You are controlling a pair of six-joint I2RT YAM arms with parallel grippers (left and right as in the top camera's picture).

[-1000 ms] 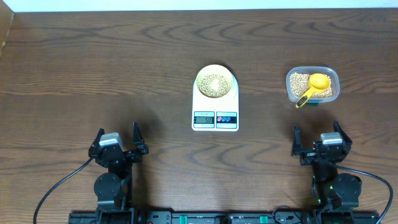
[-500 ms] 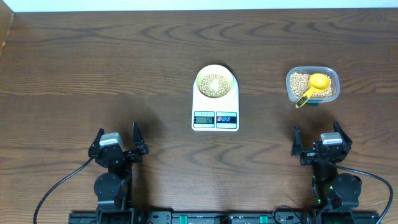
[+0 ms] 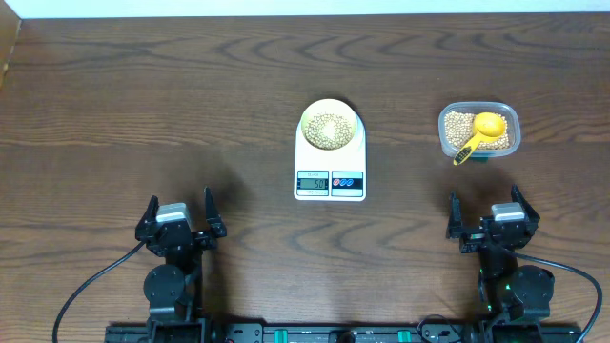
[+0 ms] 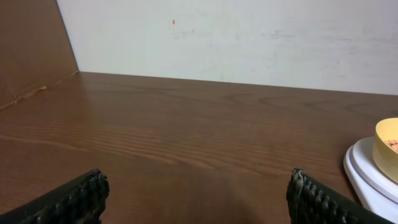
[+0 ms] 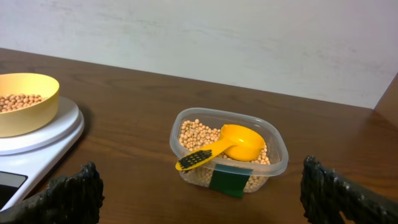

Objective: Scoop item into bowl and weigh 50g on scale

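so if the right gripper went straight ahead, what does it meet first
Probably the clear container, dead ahead of the right gripper; the yellow scoop handle overhanging its near rim might touch first.

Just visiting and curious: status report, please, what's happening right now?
Left claw, right claw: both open, empty, near table edge. Beans in bowl on scale. Scoop lying in clear tub. Nothing in the way.

Nothing has changed over the last second. On the scale (image 3: 331,162) and to either side of it, no object has shifted from where it lay earlier.
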